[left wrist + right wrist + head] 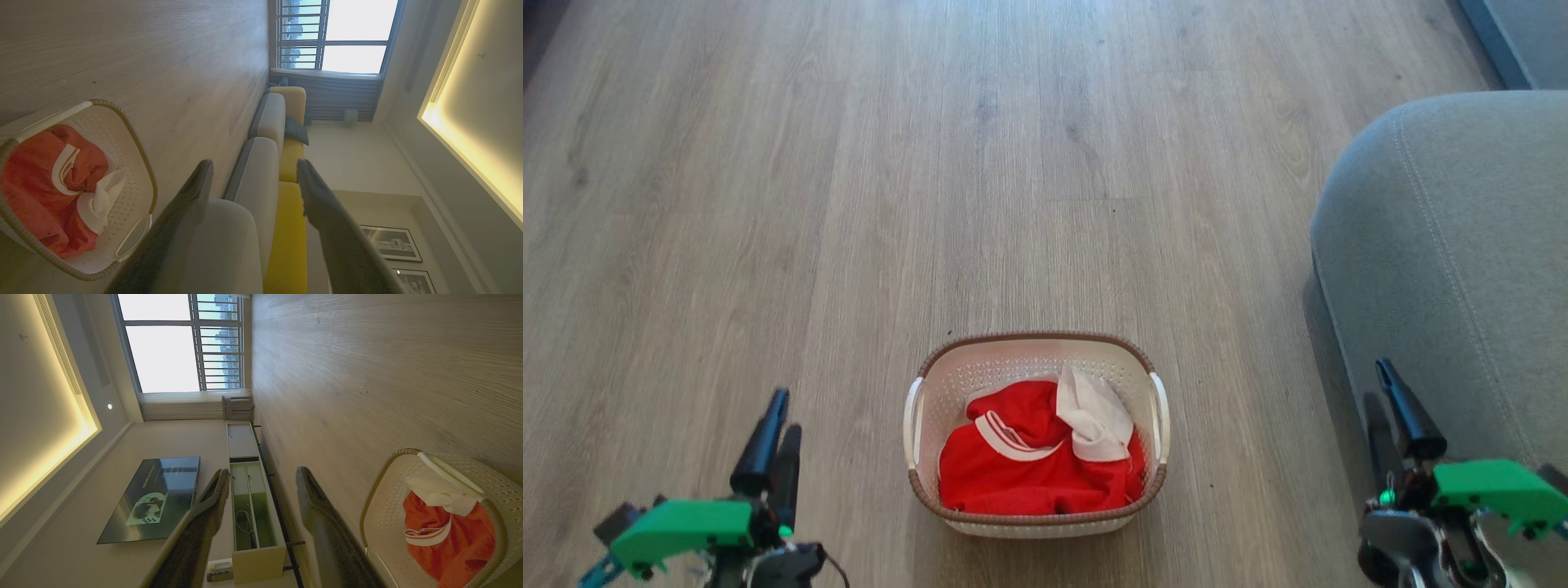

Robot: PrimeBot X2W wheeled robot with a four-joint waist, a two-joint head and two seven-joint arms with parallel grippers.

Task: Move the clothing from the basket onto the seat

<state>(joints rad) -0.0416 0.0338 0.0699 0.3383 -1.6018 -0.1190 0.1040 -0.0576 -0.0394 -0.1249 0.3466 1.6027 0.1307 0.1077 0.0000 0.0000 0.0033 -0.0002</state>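
The cream basket (pixel 1033 336) stands on the wooden floor, low in the middle of the head view. The red clothing (pixel 1029 478), with its white striped collar and a white panel, lies crumpled inside it. At the right is the rounded corner of the grey seat (pixel 1454 261). My left gripper (pixel 786 412) hovers left of the basket, and my right gripper (pixel 1379 384) is in front of the seat's edge. In the left wrist view my left gripper (pixel 254 163) is open and empty, with the basket (pixel 135 143), clothing (pixel 32 183) and seat (pixel 257 179) in sight. In the right wrist view my right gripper (pixel 263 473) is open and empty, beside the basket (pixel 380 477) and clothing (pixel 449 539).
Bare wooden floor (pixel 980 163) stretches beyond the basket. The sofa has a yellow back (pixel 290 163) and a dark cushion (pixel 296 130). Across the room are a low cabinet (pixel 249 498), a wall screen (pixel 155 498) and a large window (pixel 179 343).
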